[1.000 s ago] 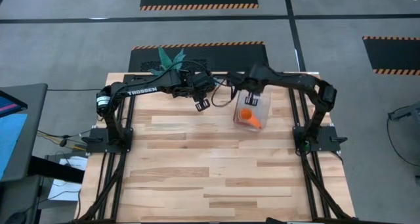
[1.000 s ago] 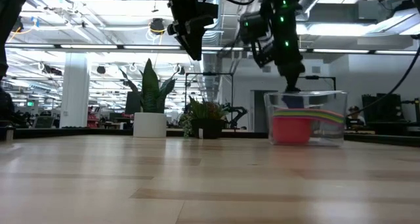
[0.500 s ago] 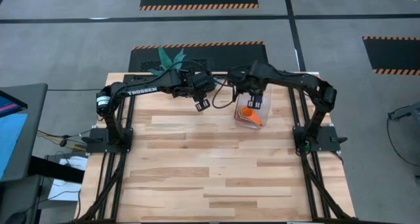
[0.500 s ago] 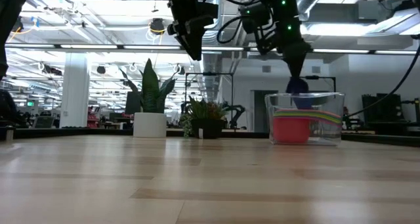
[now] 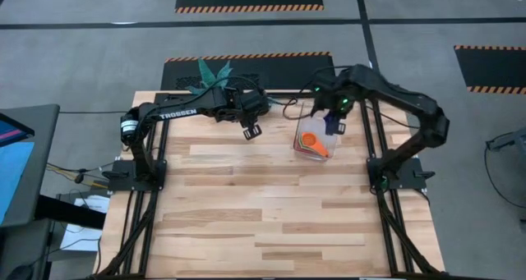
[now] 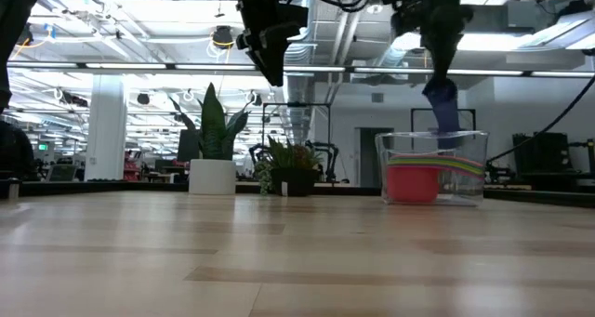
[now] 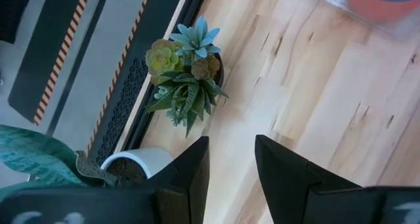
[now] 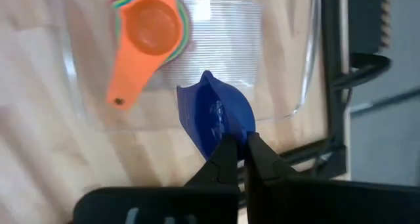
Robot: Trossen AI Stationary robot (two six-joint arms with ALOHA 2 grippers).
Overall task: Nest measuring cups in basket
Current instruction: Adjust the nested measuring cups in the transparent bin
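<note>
Right gripper point(image 8: 237, 159) clenched on dk blue measuring cup point(image 8: 216, 117), held above basket point(image 5: 325, 124) at far right of counter point(image 5: 246, 206). Orange cup point(image 5: 311, 143) tops nested stack inside basket. Left gripper point(image 7: 231, 161) w/ fingers apart, raised near plants, holding nothing.

One clear basket point(image 8: 289, 86), one orange-topped stack of cups point(image 8: 152, 27), one blue cup point(image 8: 216, 115), two potted plants point(image 7: 187, 73).

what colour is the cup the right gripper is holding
Dark blue. The right gripper is shut on the blue measuring cup, clearest in the right wrist view.
</note>
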